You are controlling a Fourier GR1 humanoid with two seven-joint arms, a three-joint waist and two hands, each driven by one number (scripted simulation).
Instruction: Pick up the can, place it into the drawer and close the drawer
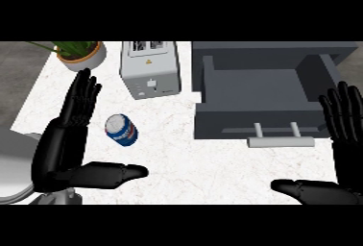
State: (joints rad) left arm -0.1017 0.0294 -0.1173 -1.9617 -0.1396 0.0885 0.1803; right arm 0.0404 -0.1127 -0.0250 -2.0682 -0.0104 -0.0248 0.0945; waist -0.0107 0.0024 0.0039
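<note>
Can (120, 129) stands on the white marbled tabletop (184, 163), blue with a white and red label and a silver top, leaning a little in my view. Just left of it, not touching, I see the left robot hand (60, 149) spread wide. To the can's right is the open grey drawer (241, 120), handle (280, 141) toward me. The right robot hand (347, 153) is wide open beside it. Behind are a toaster (149, 69) and potted plant (81, 53).

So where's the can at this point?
In the head view the can sits on the white counter at left, beside the open left hand, below the toaster and left of the open drawer.
</note>
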